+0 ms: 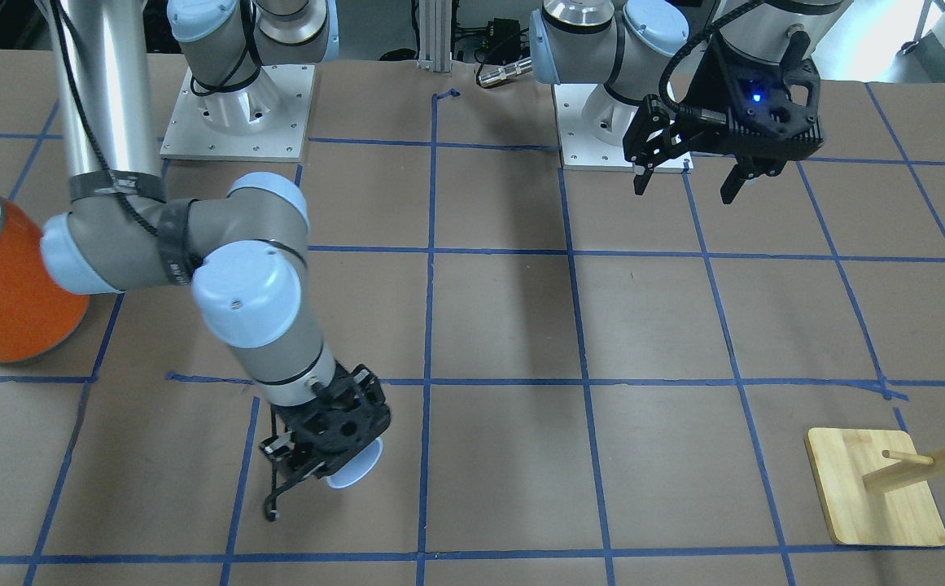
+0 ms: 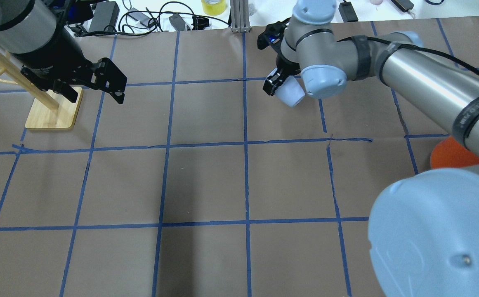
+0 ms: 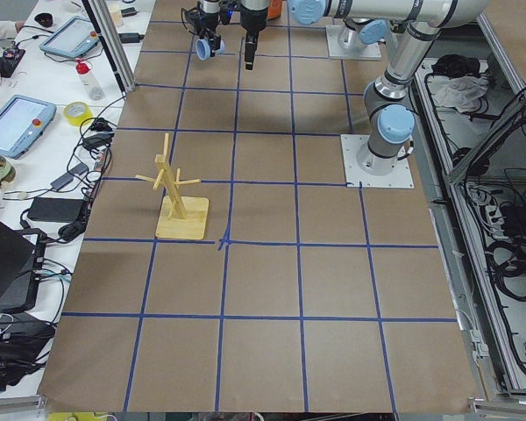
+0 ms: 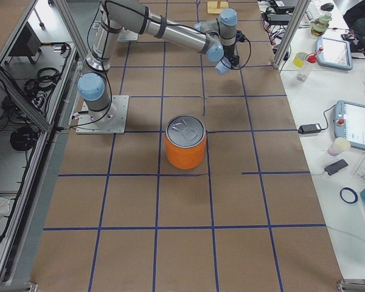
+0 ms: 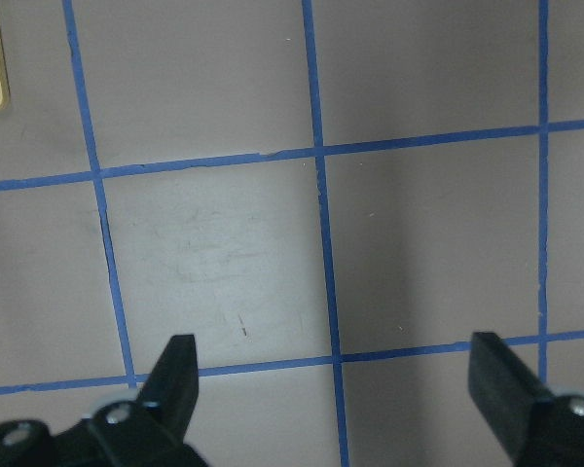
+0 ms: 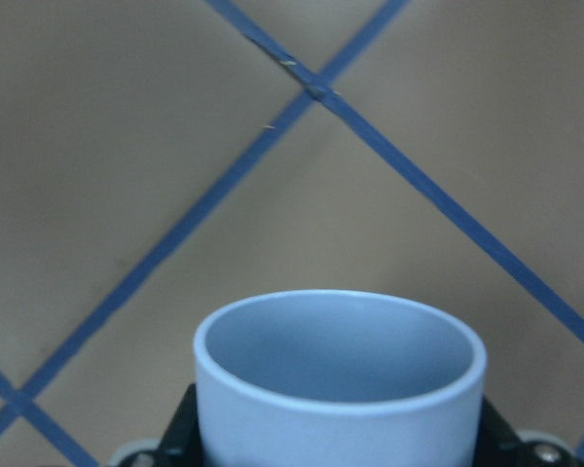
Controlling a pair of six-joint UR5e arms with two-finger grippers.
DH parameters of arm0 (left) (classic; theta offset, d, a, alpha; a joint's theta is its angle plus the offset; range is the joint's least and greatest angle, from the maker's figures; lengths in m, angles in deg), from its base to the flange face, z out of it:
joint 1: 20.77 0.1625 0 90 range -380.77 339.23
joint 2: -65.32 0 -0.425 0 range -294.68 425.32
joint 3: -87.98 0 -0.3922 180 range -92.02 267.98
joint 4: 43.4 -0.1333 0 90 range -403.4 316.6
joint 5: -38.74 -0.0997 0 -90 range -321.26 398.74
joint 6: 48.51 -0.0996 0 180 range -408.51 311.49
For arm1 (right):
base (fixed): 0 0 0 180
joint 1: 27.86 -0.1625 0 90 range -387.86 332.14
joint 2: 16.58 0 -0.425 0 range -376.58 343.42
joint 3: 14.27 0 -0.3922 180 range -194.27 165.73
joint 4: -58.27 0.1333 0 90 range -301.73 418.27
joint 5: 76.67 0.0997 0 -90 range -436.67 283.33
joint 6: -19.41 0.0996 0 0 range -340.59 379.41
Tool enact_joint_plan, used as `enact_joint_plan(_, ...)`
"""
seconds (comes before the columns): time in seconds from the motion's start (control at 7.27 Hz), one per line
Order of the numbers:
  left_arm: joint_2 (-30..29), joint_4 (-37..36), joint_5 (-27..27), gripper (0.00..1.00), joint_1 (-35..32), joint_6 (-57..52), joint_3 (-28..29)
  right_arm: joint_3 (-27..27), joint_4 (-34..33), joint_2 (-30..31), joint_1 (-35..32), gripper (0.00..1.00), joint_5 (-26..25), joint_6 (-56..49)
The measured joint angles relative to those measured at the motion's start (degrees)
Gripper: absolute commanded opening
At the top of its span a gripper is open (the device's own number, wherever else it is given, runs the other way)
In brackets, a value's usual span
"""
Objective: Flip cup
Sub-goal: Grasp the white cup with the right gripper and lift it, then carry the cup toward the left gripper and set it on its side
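The cup [image 1: 356, 466] is small, pale lavender-blue and tapered. My right gripper [image 1: 317, 480] is shut on it and holds it tilted just above the table, rim pointing toward the wrist. In the overhead view the cup [image 2: 289, 92] pokes out below the right gripper [image 2: 281, 86] at the far middle-right of the table. The right wrist view shows the cup's open rim [image 6: 339, 336] close up, with dark fingers [image 6: 180, 428] at its sides. My left gripper [image 1: 688, 183] is open and empty above the table, seen also in the overhead view [image 2: 95, 88] and the left wrist view [image 5: 336, 375].
A large orange can [image 1: 0, 277] with a silver top stands on the robot's right side of the table, behind the right arm's elbow. A wooden peg stand [image 1: 875, 488] on a square base sits at the far left, beyond the left gripper.
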Motion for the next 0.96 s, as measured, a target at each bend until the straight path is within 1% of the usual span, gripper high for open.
enact_joint_plan(0.14, 0.10, 0.00, -0.04, 1.00, 0.05, -0.08, 0.00, 0.00, -1.38, -0.56, -4.14, 0.57, -1.13, -2.75)
enact_joint_plan(0.28, 0.18, 0.00, -0.10, 1.00, 0.12, -0.10, 0.06, 0.02, -4.49, -2.10, -7.51, 0.57, -2.09, -6.79)
enact_joint_plan(0.41, 0.24, 0.00, -0.14, 1.00, 0.22, -0.16, 0.12, 0.07, -7.88, -4.09, -9.72, 0.55, -3.25, -13.04)
enact_joint_plan(0.69, 0.35, 0.00, -0.08, 1.00, 0.36, -0.64, 0.17, -0.05, -10.37, -5.98, -12.04, 0.56, -4.54, -27.15)
enact_joint_plan(0.83, 0.35, 0.00, -0.01, 1.00, 0.41, -0.84, 0.17, -0.41, -10.65, -6.20, -12.70, 0.56, -4.77, -31.80)
enact_joint_plan(0.96, 0.33, 0.00, 0.03, 1.00, 0.44, -0.92, 0.18, -0.75, -10.74, -6.34, -13.15, 0.57, -4.76, -34.03)
